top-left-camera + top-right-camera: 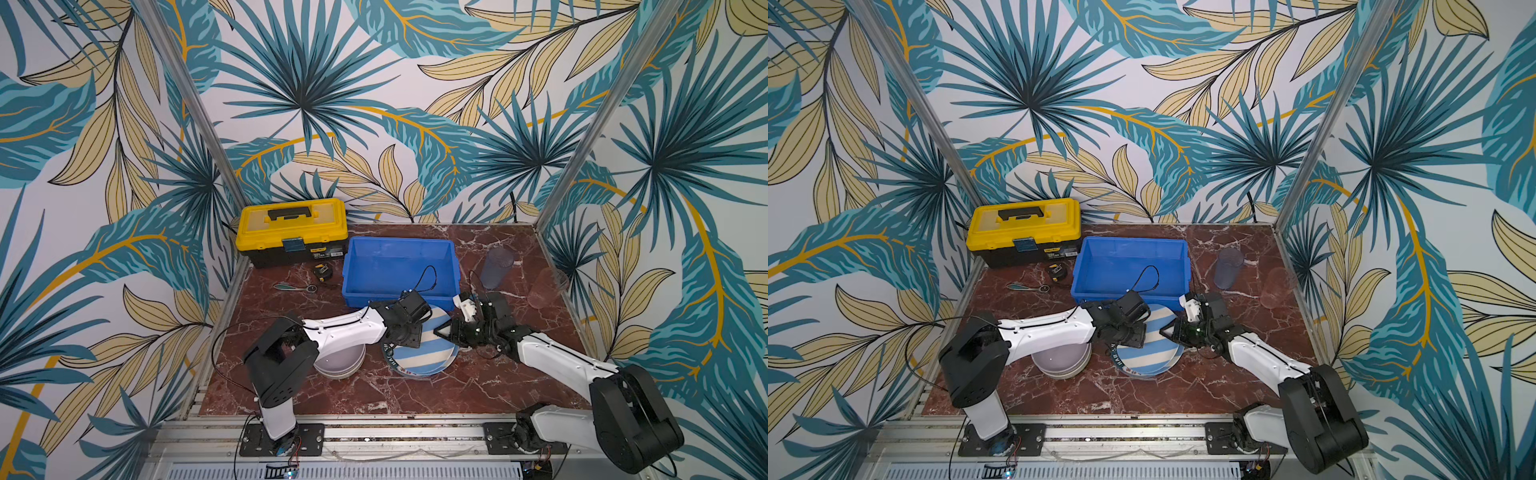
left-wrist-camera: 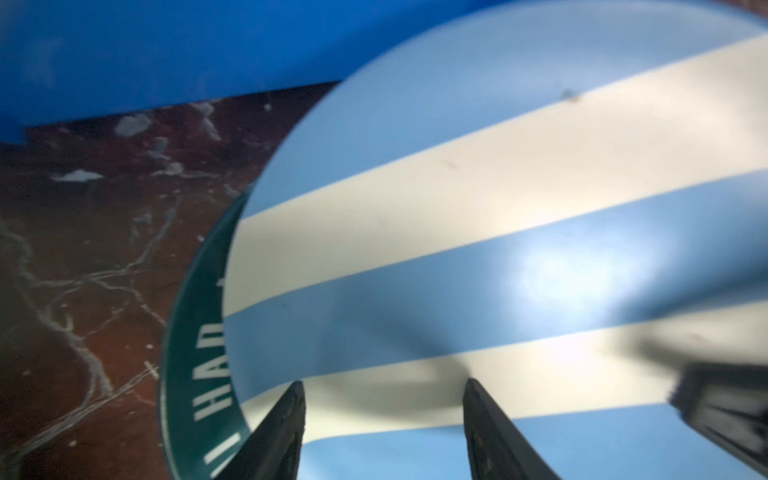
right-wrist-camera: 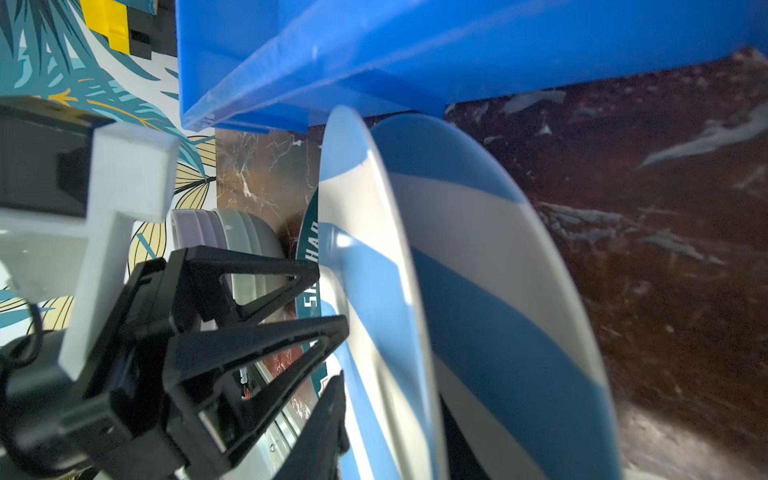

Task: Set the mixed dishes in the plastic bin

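The blue plastic bin [image 1: 399,251] stands at the middle back, with bare walls and floor. In front of it lies a stack of plates. The top striped plate [image 1: 436,351] is tilted up off a second striped plate [image 3: 498,291], above a green-rimmed lettered plate [image 1: 388,357]. My right gripper [image 1: 440,332] is closing on the tilted plate's right rim; one finger [image 3: 328,415] lies on its face and the other is hidden behind it. My left gripper [image 2: 384,399] hangs open over the plate's left part, holding nothing. Stacked bowls [image 1: 338,361] sit under the left arm. A bluish tumbler [image 1: 496,268] and a pinkish tumbler [image 1: 546,289] stand at right.
A yellow-and-black toolbox [image 1: 291,230] stands at the back left. A tape measure [image 1: 323,271] and a small teal-handled tool [image 1: 291,286] lie in front of it. Metal frame posts and patterned walls close in the marble table [image 1: 415,395].
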You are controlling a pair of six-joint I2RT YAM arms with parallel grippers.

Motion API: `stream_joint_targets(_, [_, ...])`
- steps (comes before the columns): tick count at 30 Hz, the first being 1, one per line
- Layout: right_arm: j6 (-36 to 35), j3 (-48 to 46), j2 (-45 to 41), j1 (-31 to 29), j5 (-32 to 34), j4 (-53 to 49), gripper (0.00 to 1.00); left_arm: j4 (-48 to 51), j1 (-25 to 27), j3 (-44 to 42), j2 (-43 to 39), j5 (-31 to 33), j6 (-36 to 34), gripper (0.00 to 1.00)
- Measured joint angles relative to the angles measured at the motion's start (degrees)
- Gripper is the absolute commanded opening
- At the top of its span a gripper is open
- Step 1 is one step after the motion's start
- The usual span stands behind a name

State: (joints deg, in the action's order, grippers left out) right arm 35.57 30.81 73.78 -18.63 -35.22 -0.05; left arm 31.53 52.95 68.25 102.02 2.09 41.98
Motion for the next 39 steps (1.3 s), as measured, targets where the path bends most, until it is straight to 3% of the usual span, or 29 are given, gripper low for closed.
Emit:
stream_joint_targets(10, [-0.35,0.15,0.04,-0.02,-0.79,-0.22,0.09,0.22,-0.42,-0.63,-1.42,-0.17,1.4,0.62])
stream_joint_targets(15, [-0.46,1.66,-0.7,-0.55,-2.64,-0.11,0.01,2.1,-0.94,-0.7,-3.89,1.27,1.49,0.68])
stream_joint_targets(19, [-0.46,2.75,-0.7,-0.87,-4.39,-0.24,0.0,3.56,-1.53,-0.79,-6.43,2.51,1.2,0.75])
stream_joint_targets(29, [-1.64,8.72,-2.99,-0.96,-6.23,-5.35,0.0,5.95,-3.72,-1.16,-16.2,4.2,-0.02,0.78])
stream_joint_targets(39, [-6.12,26.58,-2.25,-0.96,-3.96,-19.54,0.0,6.95,-5.81,-5.33,-31.69,7.28,-3.13,0.87])
